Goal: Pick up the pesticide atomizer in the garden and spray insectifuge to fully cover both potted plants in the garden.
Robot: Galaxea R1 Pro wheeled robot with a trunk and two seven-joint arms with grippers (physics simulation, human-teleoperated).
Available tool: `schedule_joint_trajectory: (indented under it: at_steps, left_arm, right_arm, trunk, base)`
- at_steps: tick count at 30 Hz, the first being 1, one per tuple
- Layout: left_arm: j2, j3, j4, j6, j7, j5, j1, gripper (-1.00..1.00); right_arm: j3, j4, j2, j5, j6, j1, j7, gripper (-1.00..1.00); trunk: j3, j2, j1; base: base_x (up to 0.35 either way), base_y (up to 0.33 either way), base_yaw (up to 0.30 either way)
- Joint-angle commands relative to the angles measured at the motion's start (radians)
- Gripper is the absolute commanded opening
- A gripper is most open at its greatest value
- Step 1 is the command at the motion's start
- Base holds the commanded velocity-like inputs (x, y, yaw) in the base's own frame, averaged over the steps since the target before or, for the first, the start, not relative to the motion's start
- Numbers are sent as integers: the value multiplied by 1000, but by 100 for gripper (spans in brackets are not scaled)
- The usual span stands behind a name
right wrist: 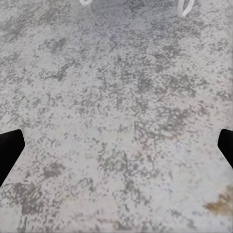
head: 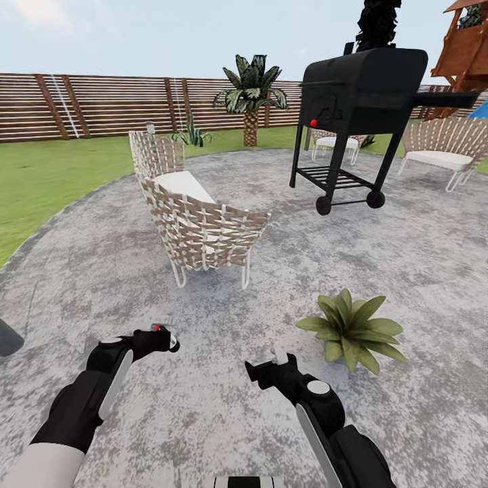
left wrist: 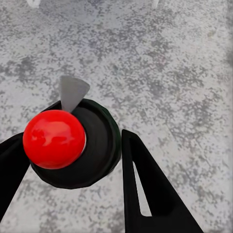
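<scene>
Holding the atomizer clamped in the left hand, right hand wide open and empty; aim nozzle squarely over the potted plant.

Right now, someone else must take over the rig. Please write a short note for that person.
Left end effector: shut on the pesticide atomizer, seen top-on, red cap toward the camera.
Right end effector: open, empty, over the grey paving.
One potted plant sits on the paving, ahead and to the right, near the right arm.
Done: atomizer picked up.
Left: spray this plant, then find and spray the second one. Whether any spraying has happened cannot be told.
</scene>
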Motion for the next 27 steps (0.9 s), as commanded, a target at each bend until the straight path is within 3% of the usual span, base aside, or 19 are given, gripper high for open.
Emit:
schedule_joint_trajectory:
  at_steps: [1,7,20,27]
  left_arm:
    - [1,-1,-1,6,4,10,0,-100]
    - [1,-13,-1,6,4,10,0,-100]
    - [1,-20,-1,6,4,11,0,-100]
    - [1,-20,-1,6,4,10,0,-100]
  right_arm:
    - [0,0,0,-8,4,0,-2,100]
    - [0,3,1,-8,4,0,-2,100]
    - [0,3,1,-8,4,-1,-2,100]
    - [0,3,3,-8,4,-1,-2,100]
  trunk:
    - [-1,0,0]
    - [-1,0,0]
    - [-1,0,0]
    - [0,0,0]
  base:
    - [0,0,-2]
    - [14,6,-1]
    - [197,155,0]
    - [55,47,-97]
